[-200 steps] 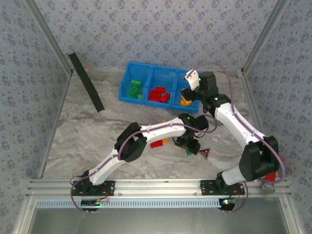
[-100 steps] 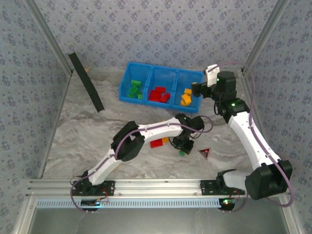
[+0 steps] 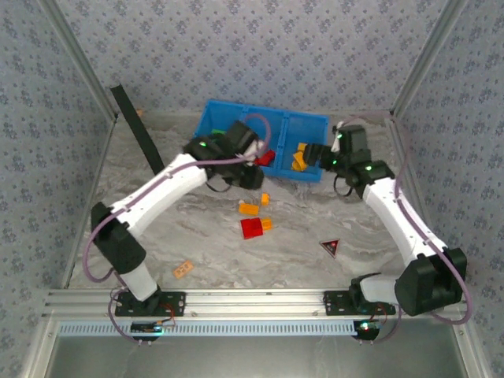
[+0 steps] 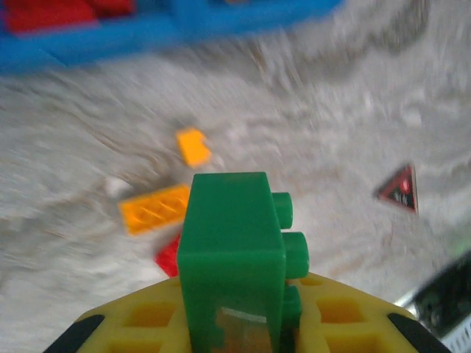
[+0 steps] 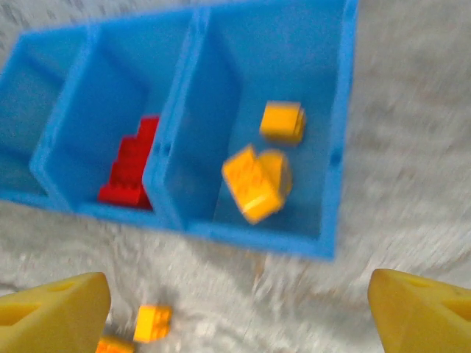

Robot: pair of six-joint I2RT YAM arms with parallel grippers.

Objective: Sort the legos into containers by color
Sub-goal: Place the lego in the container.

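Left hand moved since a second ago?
Yes: the left hand went from near the triangle away to the bin, shut on a green lego.

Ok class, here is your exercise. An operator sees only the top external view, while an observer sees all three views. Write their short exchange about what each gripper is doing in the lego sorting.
Operator: From above I can't make out the left fingers. Is anything in them?
Observer: Yes. The left wrist view shows the left gripper shut on a green brick, its studs pointing to that view's right.
Operator: And the right one?
Observer: Its wrist view shows the right gripper open, with nothing between the fingers and the blue bin ahead of it.
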